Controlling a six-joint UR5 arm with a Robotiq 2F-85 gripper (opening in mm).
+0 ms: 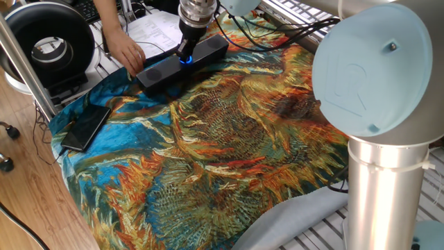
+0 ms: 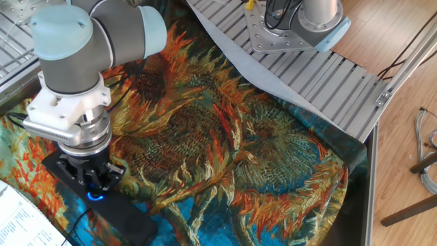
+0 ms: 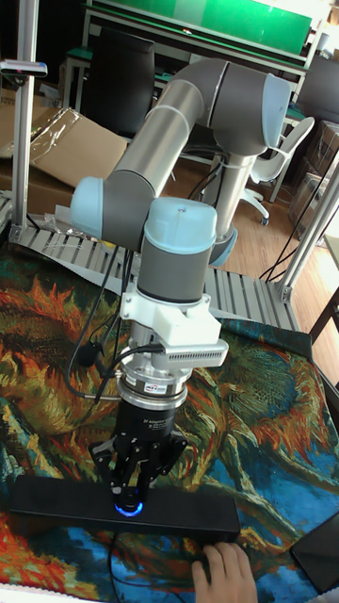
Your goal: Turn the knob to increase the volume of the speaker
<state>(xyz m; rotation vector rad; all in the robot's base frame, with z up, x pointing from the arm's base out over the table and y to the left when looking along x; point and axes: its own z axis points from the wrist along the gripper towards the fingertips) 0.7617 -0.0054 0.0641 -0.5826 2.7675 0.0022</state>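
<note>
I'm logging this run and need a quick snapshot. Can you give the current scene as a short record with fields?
claw: down over the knob, fingers around it; whether they grip it cannot be told
knob: lit blue, on top of the speaker
speaker: long black bar lying on the sunflower cloth
hand: a person's hand rests at one end of the speaker
phone: flat on the cloth near its edge, apart from the speaker
papers: behind the speaker
</note>
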